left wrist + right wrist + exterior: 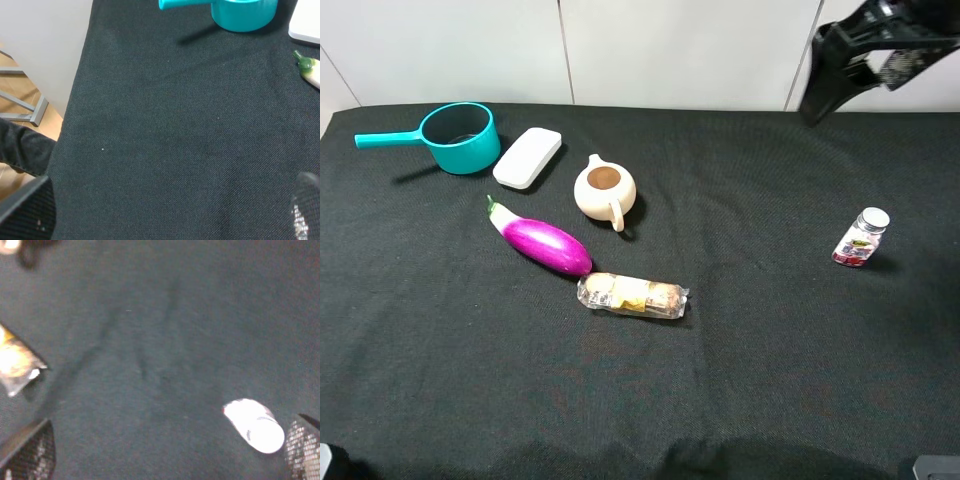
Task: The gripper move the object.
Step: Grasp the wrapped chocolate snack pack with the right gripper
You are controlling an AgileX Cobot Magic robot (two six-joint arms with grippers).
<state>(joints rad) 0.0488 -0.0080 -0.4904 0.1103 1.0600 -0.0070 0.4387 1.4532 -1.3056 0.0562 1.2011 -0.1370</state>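
Both left gripper (165, 217) and right gripper (167, 457): fingers spread.
Teal pot (470, 138) far left looks empty; cream teapot (605, 188) shows brown inside; biscuit pack (632, 296) lies central on the worktop (770, 360), just beside the eggplant (547, 246); bottle (861, 238) well right.

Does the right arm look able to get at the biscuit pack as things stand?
Probably yes. The right gripper hangs open at the far right; the biscuit pack lies uncovered mid-table, the bottle stands aside, only the eggplant crowds one end.
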